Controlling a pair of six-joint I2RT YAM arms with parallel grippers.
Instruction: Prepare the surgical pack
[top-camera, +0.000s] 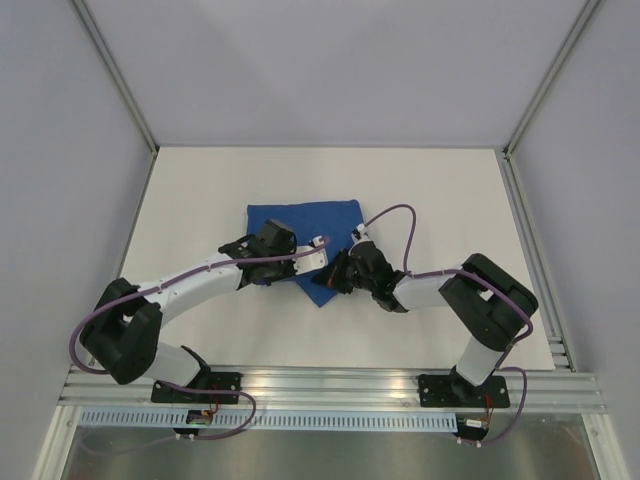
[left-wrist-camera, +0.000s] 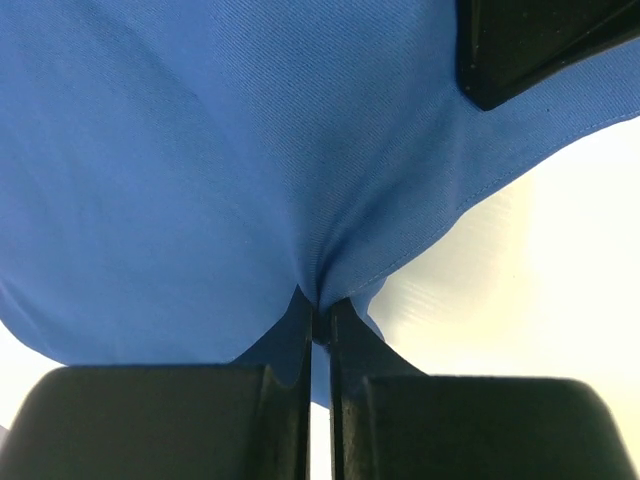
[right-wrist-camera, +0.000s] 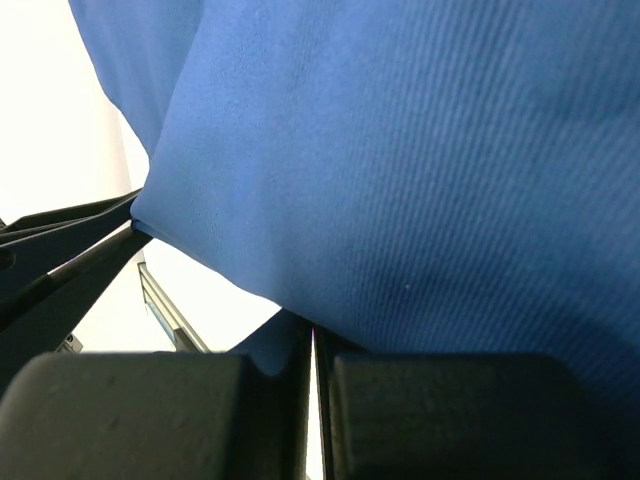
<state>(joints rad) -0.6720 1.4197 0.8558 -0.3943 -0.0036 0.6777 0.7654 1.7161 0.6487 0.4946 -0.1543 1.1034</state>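
The surgical pack shows as a royal-blue cloth bundle (top-camera: 300, 222) lying mid-table, its near corner pulled toward the arms. My left gripper (top-camera: 312, 262) meets that corner from the left. In the left wrist view it (left-wrist-camera: 320, 312) is shut on a pinched fold of the blue cloth (left-wrist-camera: 200, 150). My right gripper (top-camera: 335, 278) comes in from the right, close beside the left one. In the right wrist view it (right-wrist-camera: 312, 338) is shut on the lower edge of the cloth (right-wrist-camera: 420, 170). What lies under or inside the cloth is hidden.
White tabletop (top-camera: 430, 190) surrounds the cloth, with grey walls behind and at both sides. An aluminium rail (top-camera: 330, 385) carries both arm bases at the near edge. A black finger of the right gripper (left-wrist-camera: 530, 50) intrudes at the top right of the left wrist view.
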